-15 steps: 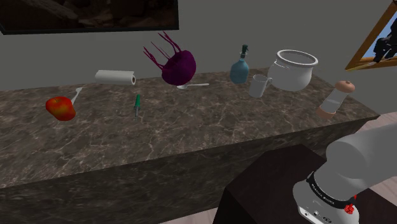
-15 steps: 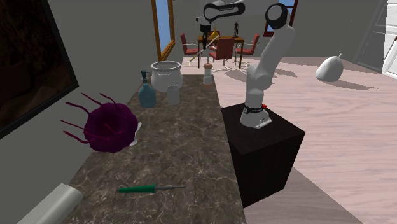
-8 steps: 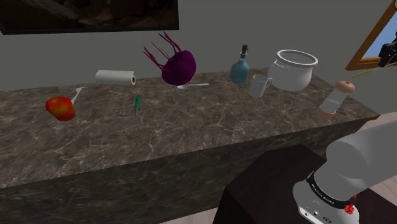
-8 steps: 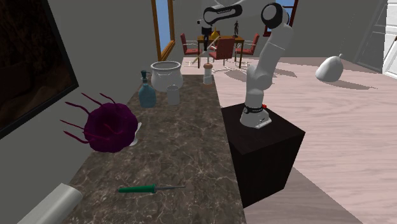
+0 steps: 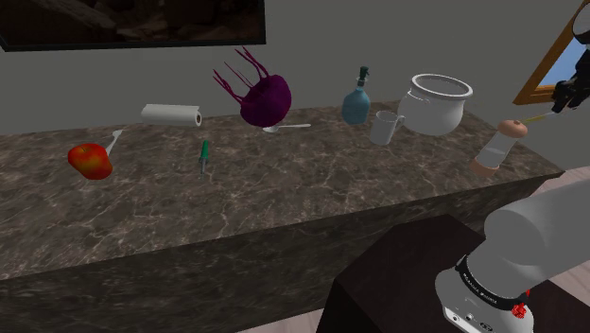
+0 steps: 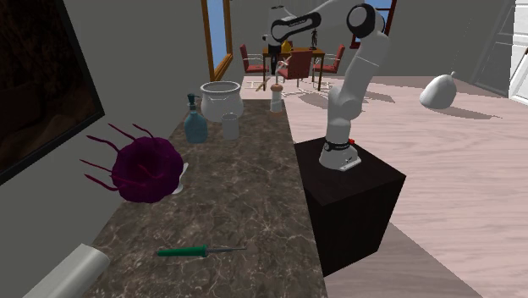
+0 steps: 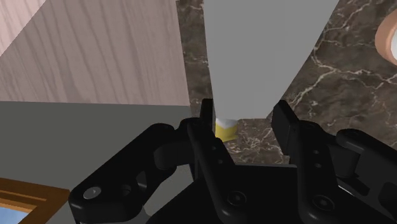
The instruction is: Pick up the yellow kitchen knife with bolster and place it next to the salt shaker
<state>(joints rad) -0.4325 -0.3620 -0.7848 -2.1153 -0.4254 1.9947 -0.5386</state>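
Counter (image 5: 312,203) with a dark veined top is the biggest thing, and the gripper (image 5: 565,95) hangs above one end of it, away from most objects on it. The white arm (image 6: 362,74) rises from the black stand (image 6: 360,199) and bends over to that end. Well apart from the gripper stands a purple vegetable (image 5: 266,98), and nearer to it a white pot (image 5: 435,102). The salt shaker (image 5: 496,148) is the closest object, standing upright below the gripper and a little to its side. The gripper's two fingers (image 7: 283,121) are closed part way on the knife (image 7: 267,51) and hold it at the grey blade, so the yellow handle points out from the gripper toward the counter. The knife is in the air and touches nothing else. The end of its handle is near the shaker's pale brown top (image 7: 389,35).
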